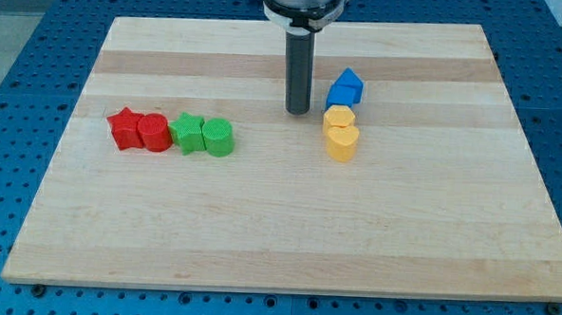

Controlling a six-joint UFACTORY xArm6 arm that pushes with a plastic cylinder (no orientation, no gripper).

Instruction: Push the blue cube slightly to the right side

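- wooden board — nearest strip, toward the view's bottom, has no blocks on it.
- landmark = blue cube; everything below is placed rel. to it.
- yellow heart-ish block sits lowest in that column, below the cube; yellow hexagon-ish block is directly under the cube and looks to be touching it.
- well to the view's left of the cube, lower down, one row: green round block, green star-ish block, red round block, red star block — out of the way.
- my tip stands just left of the cube, a bit lower, approx level w/ the hexagon's top edge; small gap, no contact yet.
- no claw on this rig — just the rod, so nothing to spread or pinch.
- blue cube: upper middle of the board, right of centre.
- step, my judgement: slide the tip up toward the view's top till level w/ the cube's centre, then push right.
- pushing from the current line would prob. catch the yellow hexagon too.
- keep the stroke short — task says slightly; stop soon after it shifts.
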